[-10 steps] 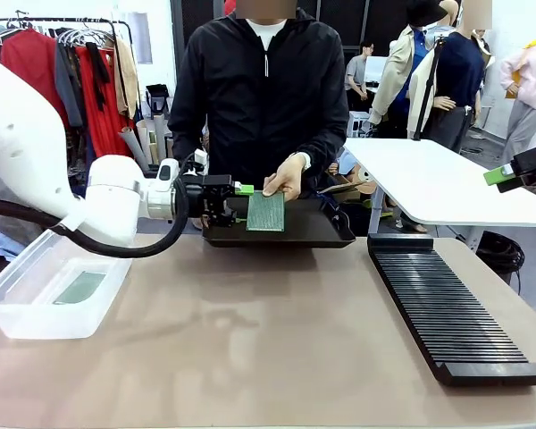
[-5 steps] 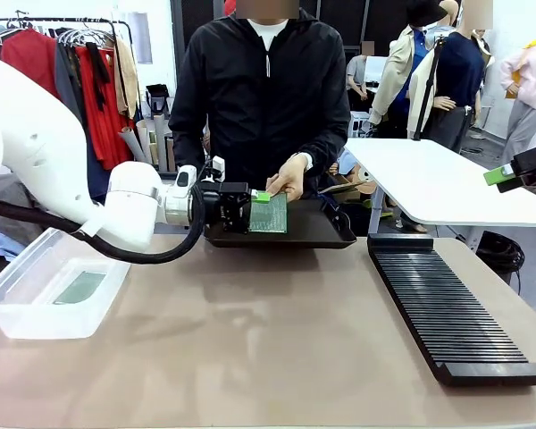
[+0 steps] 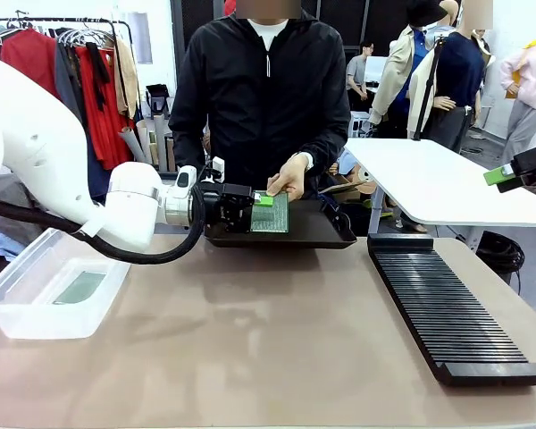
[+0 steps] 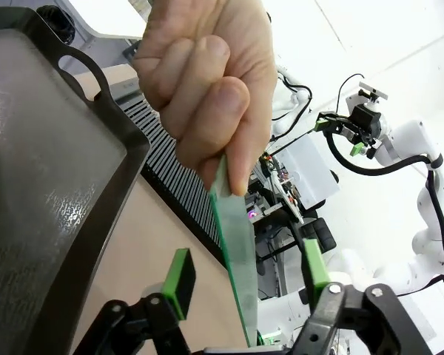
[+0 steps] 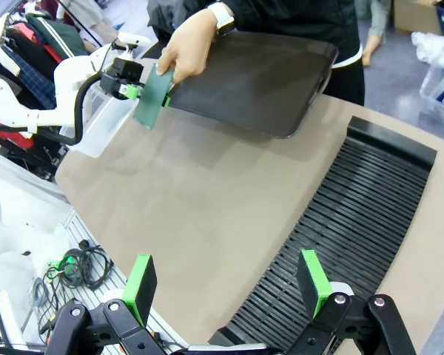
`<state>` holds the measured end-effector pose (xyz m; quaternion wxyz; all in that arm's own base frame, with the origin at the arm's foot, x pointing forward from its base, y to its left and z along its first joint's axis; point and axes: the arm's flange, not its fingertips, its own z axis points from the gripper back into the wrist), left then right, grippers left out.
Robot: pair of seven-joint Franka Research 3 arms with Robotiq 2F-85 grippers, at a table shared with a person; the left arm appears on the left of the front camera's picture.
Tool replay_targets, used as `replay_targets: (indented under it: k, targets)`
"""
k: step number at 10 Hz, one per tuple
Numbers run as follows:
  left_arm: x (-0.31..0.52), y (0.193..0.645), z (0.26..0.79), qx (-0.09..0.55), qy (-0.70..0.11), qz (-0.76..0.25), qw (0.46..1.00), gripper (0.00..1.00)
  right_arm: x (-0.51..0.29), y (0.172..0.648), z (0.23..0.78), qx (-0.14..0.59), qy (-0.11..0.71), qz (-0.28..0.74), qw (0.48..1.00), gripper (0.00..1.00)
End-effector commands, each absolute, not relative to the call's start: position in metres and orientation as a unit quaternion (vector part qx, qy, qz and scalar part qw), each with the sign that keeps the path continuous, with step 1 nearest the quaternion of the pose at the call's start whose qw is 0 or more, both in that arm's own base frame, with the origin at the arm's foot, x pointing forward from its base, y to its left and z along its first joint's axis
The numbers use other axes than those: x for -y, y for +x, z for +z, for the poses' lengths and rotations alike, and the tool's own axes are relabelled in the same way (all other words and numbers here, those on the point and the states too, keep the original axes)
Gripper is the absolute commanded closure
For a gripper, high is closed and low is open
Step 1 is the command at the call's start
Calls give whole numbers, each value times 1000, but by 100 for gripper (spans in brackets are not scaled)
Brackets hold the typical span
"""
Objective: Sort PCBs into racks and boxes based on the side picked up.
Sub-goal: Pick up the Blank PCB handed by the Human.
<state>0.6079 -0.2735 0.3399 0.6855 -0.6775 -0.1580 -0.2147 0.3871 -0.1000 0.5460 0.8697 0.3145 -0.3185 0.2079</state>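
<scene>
A person's hand (image 3: 286, 178) holds one of the green PCBs (image 3: 272, 214) upright over the dark tray (image 3: 322, 234). My left gripper (image 3: 260, 203) reaches in from the left, open. In the left wrist view the PCB (image 4: 233, 244) stands edge-on between the green pads (image 4: 180, 272), with a gap on each side, and the hand (image 4: 207, 81) pinches its top. Another PCB (image 3: 79, 288) lies in the clear box (image 3: 18, 322) at left. The black rack (image 3: 447, 308) lies at right. My right gripper (image 5: 227, 285) hangs open and empty high above the rack (image 5: 340, 229).
The brown tabletop (image 3: 250, 349) spreads between box and rack. The person stands at the far edge behind the tray. A white table (image 3: 447, 188) stands at the back right, a clothes rail (image 3: 71, 63) at the back left.
My left gripper moved right to the PCB in the person's hand, and its fingers now straddle the board's edge. The right arm has stayed put.
</scene>
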Motion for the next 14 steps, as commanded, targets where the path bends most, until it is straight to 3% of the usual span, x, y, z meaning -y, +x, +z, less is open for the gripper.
replay_targets:
  k: [1,3,10,11,12,14]
  targets:
    - [275,609,344,152,-677,-208,689,66,99,388,546,326,315,207,867,0]
    - [274,609,344,150,-680,-205,688,100,99,388,546,326,315,207,867,0]
    - [272,609,344,133,-685,-201,687,100,99,388,546,326,315,207,867,0]
    - [278,610,344,100,-690,-213,684,100,99,388,546,326,315,207,867,0]
    - [273,608,340,144,-682,-201,689,100,99,388,546,326,315,207,867,0]
    - [273,608,340,144,-682,-201,689,100,99,388,546,326,315,207,867,0]
